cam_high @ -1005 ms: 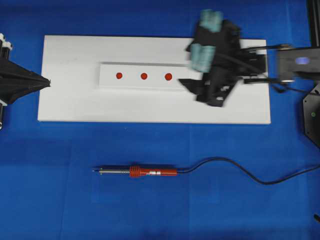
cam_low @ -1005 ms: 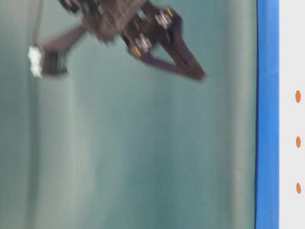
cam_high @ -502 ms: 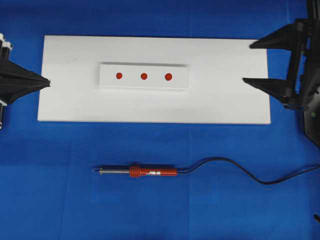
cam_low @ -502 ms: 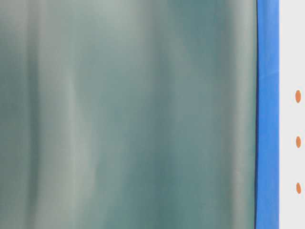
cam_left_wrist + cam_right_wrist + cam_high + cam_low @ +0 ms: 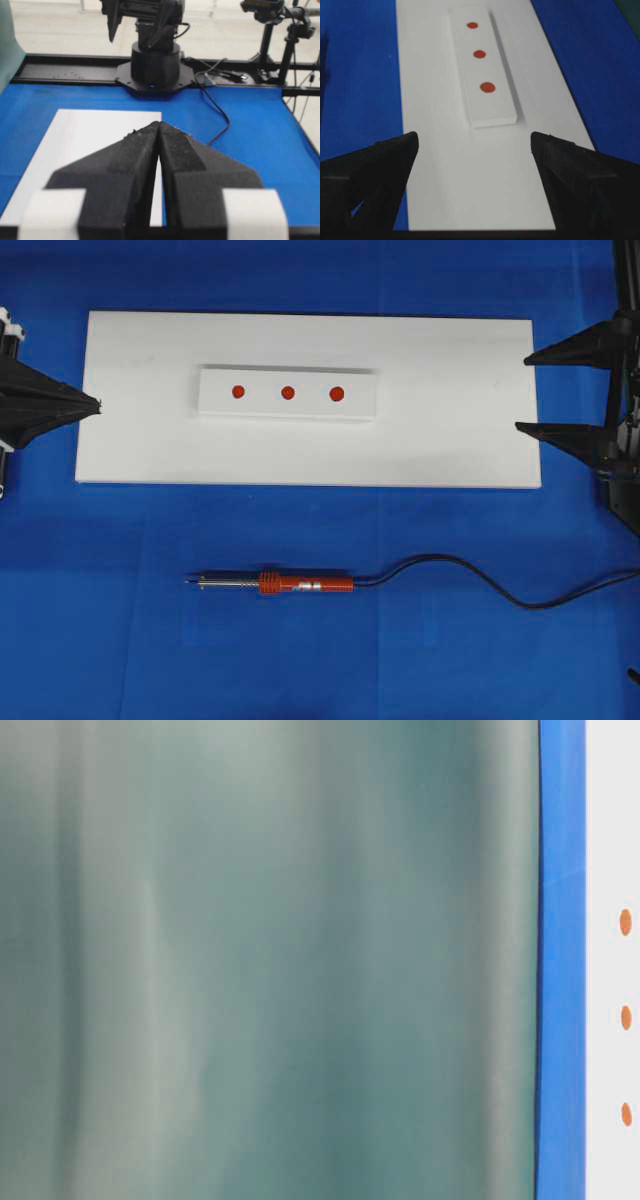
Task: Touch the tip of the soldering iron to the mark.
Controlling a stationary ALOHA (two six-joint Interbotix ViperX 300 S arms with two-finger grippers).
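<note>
A: What is shown in the overhead view?
B: The soldering iron point(image 5: 277, 584) is seen lying flat on the blue desk point(image 5: 120, 640), near its front edge, tip turned toward the left edge, its black cord point(image 5: 480, 580) trailed off to the right edge. A white board point(image 5: 450, 420) is laid across the far half of the desk, with a white strip point(image 5: 215, 402) on it. The mark point(image 5: 288, 393) is found on that strip, the middle of three red dots, well apart from the iron.

A: And the end effectors there?
B: The left end effector point(image 5: 95, 406) is seen at the board's left edge, jaws pressed together, nothing held. The right end effector point(image 5: 522, 393) is seen at the board's right edge, jaws spread wide, nothing between them.

A: The table-level view?
B: A blurred green backdrop point(image 5: 270, 960) is mostly shown; the mark point(image 5: 626, 1017) is glimpsed at the right.

A: The left wrist view?
B: The left end effector's fingers point(image 5: 125, 165) are shown closed over the board's edge.

A: The right wrist view?
B: The mark point(image 5: 479, 54) is framed ahead between wide-parted black fingers point(image 5: 380, 165).
</note>
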